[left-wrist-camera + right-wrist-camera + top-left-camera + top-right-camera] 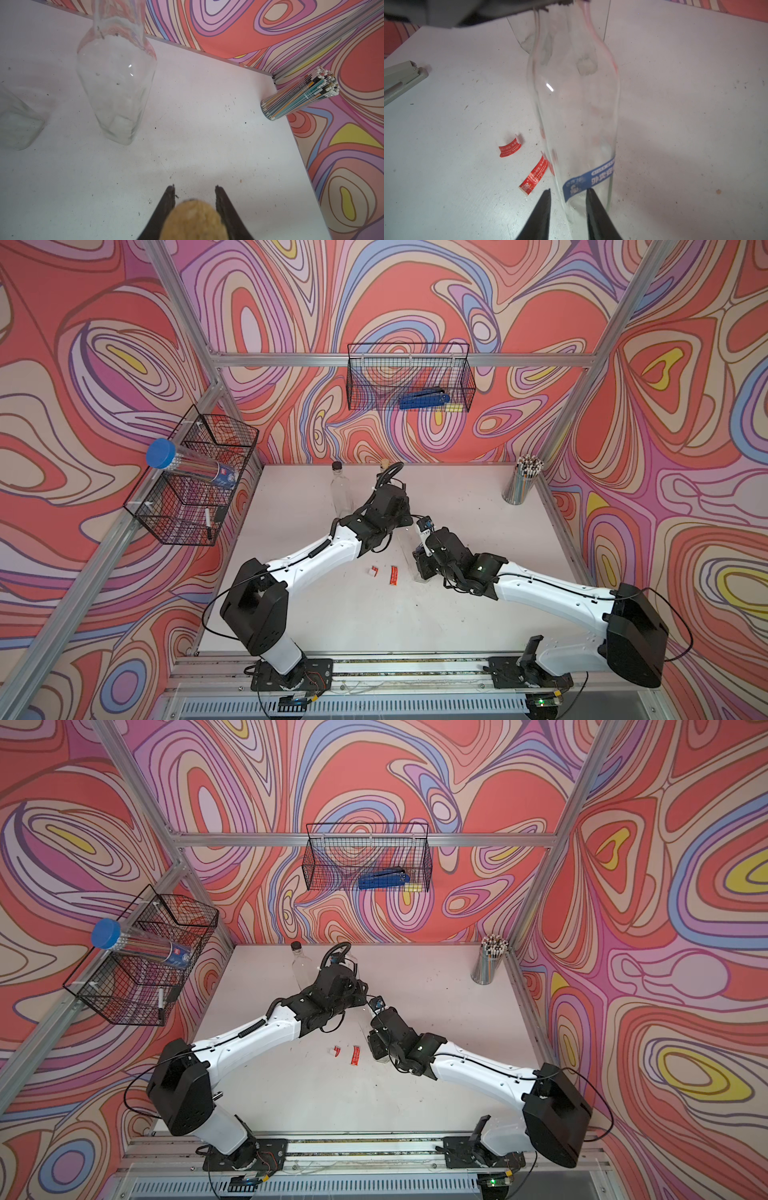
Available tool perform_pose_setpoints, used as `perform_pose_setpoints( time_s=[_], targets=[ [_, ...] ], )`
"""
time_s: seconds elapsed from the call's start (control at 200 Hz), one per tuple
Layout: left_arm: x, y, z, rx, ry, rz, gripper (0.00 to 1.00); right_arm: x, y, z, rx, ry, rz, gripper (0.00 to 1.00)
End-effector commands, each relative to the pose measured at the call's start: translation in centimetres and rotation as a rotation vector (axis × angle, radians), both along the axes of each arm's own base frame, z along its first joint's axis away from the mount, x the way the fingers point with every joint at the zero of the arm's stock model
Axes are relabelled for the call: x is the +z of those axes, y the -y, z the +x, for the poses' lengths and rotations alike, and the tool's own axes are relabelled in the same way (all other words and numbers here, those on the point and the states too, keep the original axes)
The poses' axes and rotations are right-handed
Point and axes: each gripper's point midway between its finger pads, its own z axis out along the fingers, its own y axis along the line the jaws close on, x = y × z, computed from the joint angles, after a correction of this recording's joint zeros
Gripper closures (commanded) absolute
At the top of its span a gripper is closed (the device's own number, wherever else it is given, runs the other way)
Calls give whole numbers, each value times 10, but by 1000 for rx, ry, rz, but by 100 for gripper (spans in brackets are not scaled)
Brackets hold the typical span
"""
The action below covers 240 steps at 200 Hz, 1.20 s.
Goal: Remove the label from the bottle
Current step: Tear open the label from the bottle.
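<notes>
A clear glass bottle stands between the two arms and shows in both top views. A blue label wraps its lower part, with one end lifted off the glass. My right gripper is low beside the bottle. Its jaws stand apart, and the label's loose end lies between the fingertips without either one touching it. My left gripper is shut on the bottle's cork stopper at the top. Two torn red label strips lie on the table beside the bottle.
A black-capped clear bottle and another clear bottle stand near the back edge. A pencil cup is in the back right corner. A grey stapler lies on the table. Wire baskets hang on the walls.
</notes>
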Motion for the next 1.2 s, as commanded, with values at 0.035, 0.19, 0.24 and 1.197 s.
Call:
perform_pose_setpoints(
  time_s=[0.035, 0.19, 0.24, 1.197],
  targets=[
    [-15, -6, -3, 18, -41, 52, 100, 6, -6, 4, -5, 21, 10, 71],
    [-15, -6, -3, 15, -41, 48, 100, 5, -6, 6, -9, 26, 5, 75],
    [-15, -5, -4, 13, -41, 47, 100, 5, -6, 6, -9, 26, 5, 76],
    [-18, -7, -13, -27, -38, 53, 100, 2, 7, 11, -56, 56, -46, 100]
  ],
)
